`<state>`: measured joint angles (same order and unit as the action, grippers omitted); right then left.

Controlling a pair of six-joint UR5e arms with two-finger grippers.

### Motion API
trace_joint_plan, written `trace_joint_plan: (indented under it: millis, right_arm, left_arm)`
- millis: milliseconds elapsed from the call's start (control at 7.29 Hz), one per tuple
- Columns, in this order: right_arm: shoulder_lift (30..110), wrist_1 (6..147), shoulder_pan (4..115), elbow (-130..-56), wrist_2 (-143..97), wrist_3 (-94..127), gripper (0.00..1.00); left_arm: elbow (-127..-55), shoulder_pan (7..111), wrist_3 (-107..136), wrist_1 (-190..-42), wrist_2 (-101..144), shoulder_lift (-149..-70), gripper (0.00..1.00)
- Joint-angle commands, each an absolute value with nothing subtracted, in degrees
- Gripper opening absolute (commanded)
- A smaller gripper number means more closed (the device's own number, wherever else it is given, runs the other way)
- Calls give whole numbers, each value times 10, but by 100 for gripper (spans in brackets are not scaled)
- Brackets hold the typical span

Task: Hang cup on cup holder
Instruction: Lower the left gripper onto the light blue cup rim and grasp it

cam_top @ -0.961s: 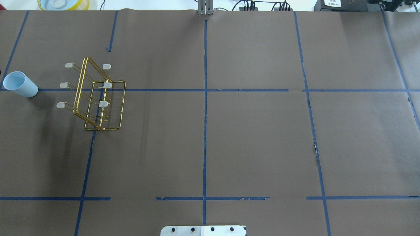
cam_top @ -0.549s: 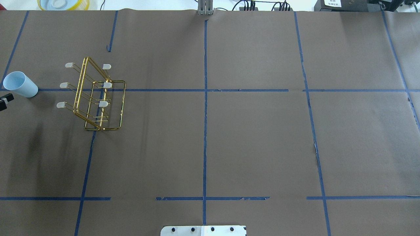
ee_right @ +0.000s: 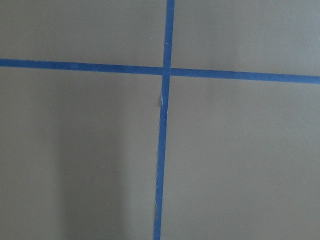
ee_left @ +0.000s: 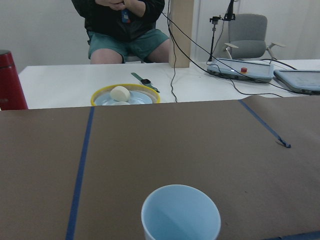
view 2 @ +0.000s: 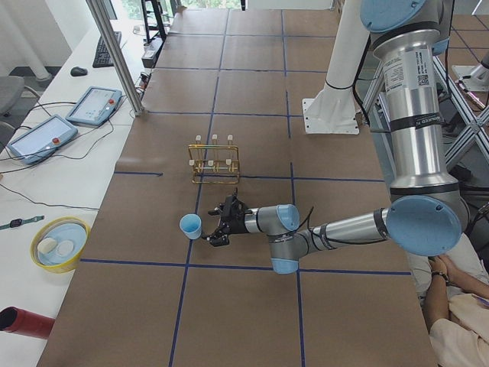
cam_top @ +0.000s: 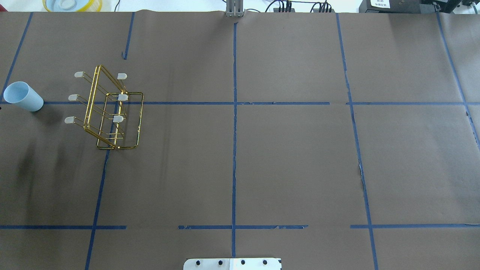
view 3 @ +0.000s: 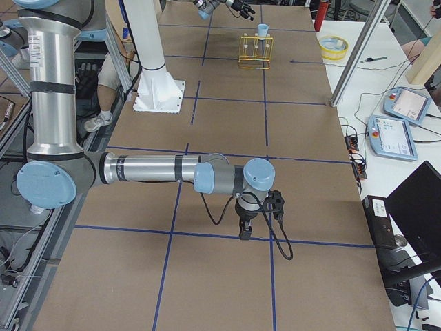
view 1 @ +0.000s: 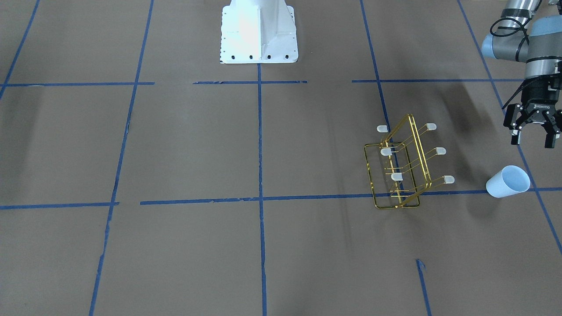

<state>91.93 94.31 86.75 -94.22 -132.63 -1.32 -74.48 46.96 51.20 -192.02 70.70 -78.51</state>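
While the cup (view 1: 508,181) stands upright, mouth up, close to the worktop (cam_top: 285,157)'s left edge in its far half, the left gripper (view 1: 532,139) hovers just on the robot's side of it. Its jaws are spread wide, gripping nothing, and the fingers point towards the far edge, straight at the cup. There's a clear gap between them, no contact! From the left wrist camera the cup's open rim sits low and centred, right ahead.

Next door, the cup holder (view 1: 401,166) stands on its base frame, a little further in from the left edge than the cup and apart from it. All six capped prongs are bare.

Over by the right edge, the right gripper (view 3: 244,233) hangs low above the blue tape lines (ee_right: 165,100). Its jaws are spread wide; its wrist camera shows only brown paper and tape.
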Motion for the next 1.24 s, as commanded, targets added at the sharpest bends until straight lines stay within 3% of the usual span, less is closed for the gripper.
trace_joint_plan:
  millis: [0,1098]
  right_arm:
    - [918,943,867,-942,-1326,-13,100]
    - [919,943,867,-942,-1326,-13,100]
  left_arm:
    - [-708,456,512,-1921,683,-822,100]
    - [-611,446,513,-1921,689,-896,100]
